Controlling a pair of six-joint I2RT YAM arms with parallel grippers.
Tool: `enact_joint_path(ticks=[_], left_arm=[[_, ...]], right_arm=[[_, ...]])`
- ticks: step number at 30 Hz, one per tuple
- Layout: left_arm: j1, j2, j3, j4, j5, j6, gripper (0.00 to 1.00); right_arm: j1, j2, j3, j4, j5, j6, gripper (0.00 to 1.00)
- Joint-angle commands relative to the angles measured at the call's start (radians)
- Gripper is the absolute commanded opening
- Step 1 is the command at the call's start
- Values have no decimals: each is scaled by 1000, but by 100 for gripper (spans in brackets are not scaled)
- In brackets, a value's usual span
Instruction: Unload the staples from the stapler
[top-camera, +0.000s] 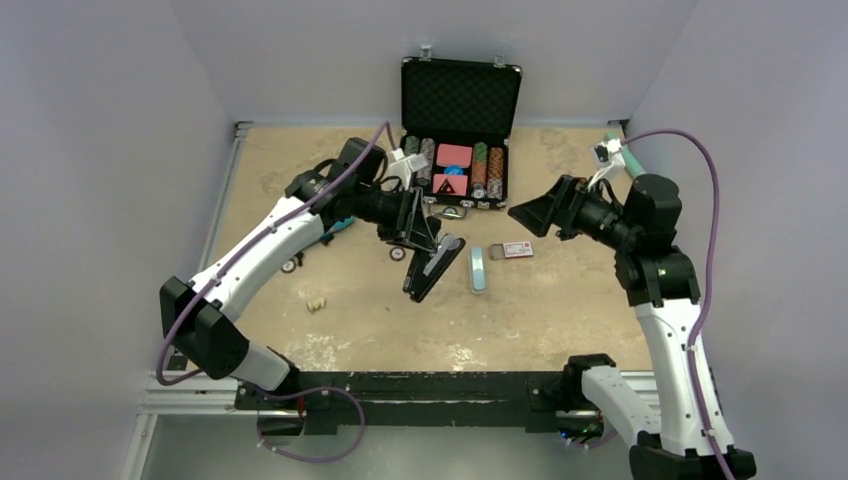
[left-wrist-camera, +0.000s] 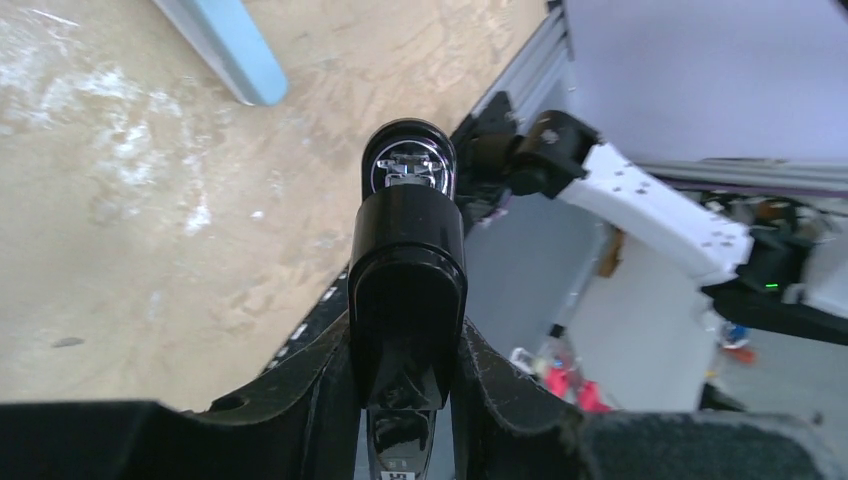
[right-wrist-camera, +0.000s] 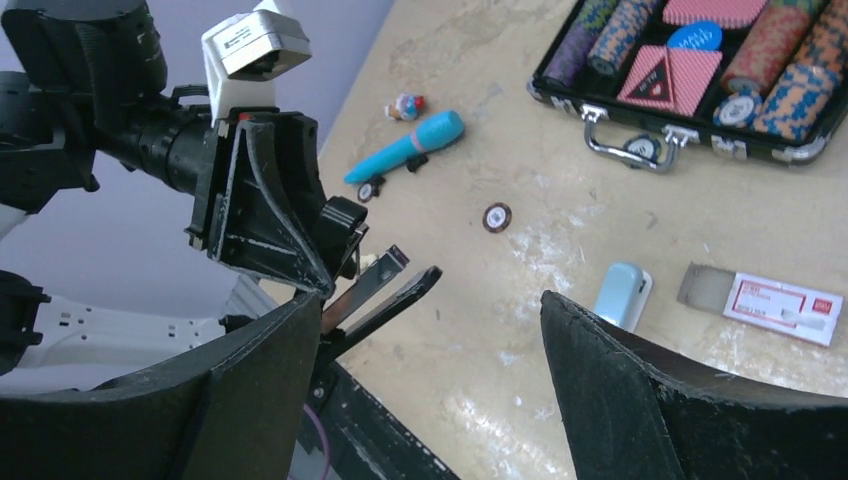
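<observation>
My left gripper (top-camera: 420, 235) is shut on the black stapler (top-camera: 433, 265) and holds it above the table, pointing down and to the right. The left wrist view shows the stapler (left-wrist-camera: 407, 270) clamped between both fingers (left-wrist-camera: 315, 385). In the right wrist view the stapler (right-wrist-camera: 395, 292) hangs open, its silvery channel spread from the black arm, below the left gripper (right-wrist-camera: 270, 215). My right gripper (top-camera: 525, 220) is open and empty, in the air to the stapler's right; its jaws (right-wrist-camera: 430, 300) stand wide apart. I cannot make out the staples.
An open black case of poker chips (top-camera: 460, 165) stands at the back. A light blue stapler-like object (top-camera: 478, 268) and a red-and-white box (top-camera: 518, 250) lie right of the stapler. A teal tube (top-camera: 340, 228) and a cream lump (top-camera: 316, 305) lie left.
</observation>
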Motion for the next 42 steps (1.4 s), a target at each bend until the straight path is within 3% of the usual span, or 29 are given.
enact_joint_path(ticks=[1,6,9,16,24,34,42], left_arm=[[35,-94,-21,172,224,-264,0],[57,-157,-190,564,284,-538,0],[57,-151,-229,662,284,-595,0],[58,-118,-290,986,290,-776,0],[57,-25,-261,1287,292,-987,0],[58,6,-216,1320,316,-1012,0],[59,15,-181,1322,327,-1021,0]], right_arm=[[3,-43,-44,154,-47,40,85],[4,-64,-230,430,-192,339,90],[3,-100,-319,622,-213,509,95],[4,-58,-352,758,-254,608,99],[19,-10,-353,853,-274,669,99],[74,88,-318,1010,-243,742,99],[96,142,-277,988,-200,715,99]])
